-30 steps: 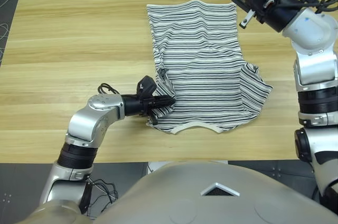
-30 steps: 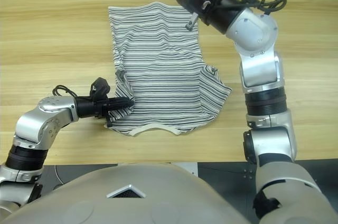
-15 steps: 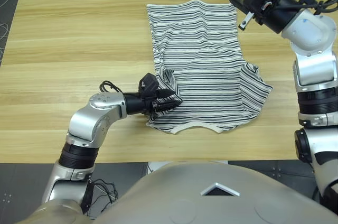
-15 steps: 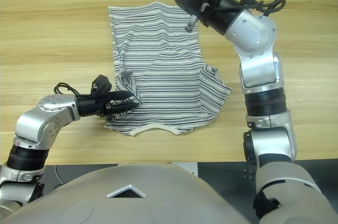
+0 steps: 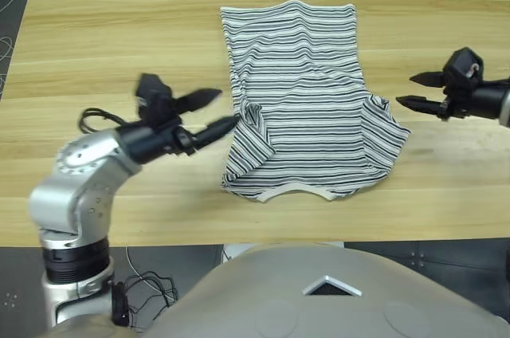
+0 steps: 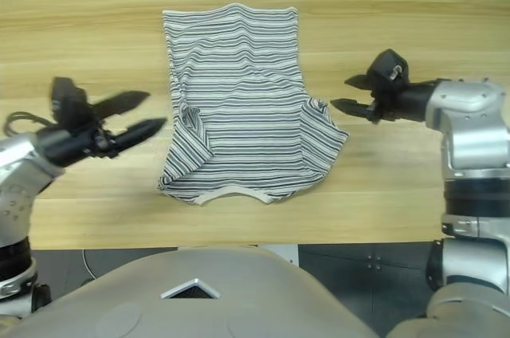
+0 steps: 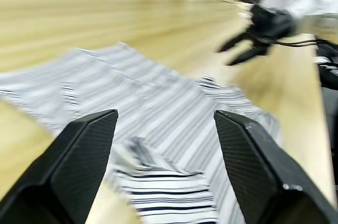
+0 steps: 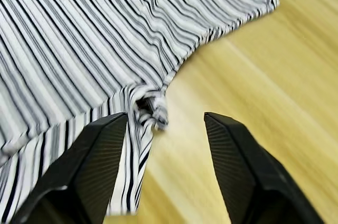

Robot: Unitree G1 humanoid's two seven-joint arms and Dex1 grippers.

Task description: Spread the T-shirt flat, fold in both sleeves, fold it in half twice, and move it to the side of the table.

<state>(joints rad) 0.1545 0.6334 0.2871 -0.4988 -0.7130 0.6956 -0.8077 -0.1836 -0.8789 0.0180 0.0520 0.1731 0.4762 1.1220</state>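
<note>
**Two grippers spread, T-shirt between them**

Both of my grippers hang empty over the table (image 5: 119,27), one on each side of the striped T-shirt (image 5: 299,91).

T-shirt: lies mid-table. The collar (image 5: 291,193) is on the side nearest me and the hem (image 5: 287,7) on the far side. The cloth is mostly flat, with some wrinkles through the body. Its left sleeve (image 5: 253,127) is turned in over the body and makes a raised ridge along that edge. The right sleeve (image 5: 388,135) bulges outward on the table, with a small bunched fold at its top.

Left gripper (image 5: 228,107): fingers spread wide, nothing between them. It sits just beside the shirt's left edge, level with the turned-in sleeve and pointing toward it. The nearer fingertip is very close to the cloth; I cannot tell whether it touches. In the left wrist view the striped cloth lies past the open fingers.

Right gripper (image 5: 405,89): fingers also spread, nothing held. It is off the shirt's right side, apart from the cloth and pointing toward the bunched fold above the right sleeve. In the right wrist view that fold lies between the two fingers, on bare wood at the shirt's edge.
</note>
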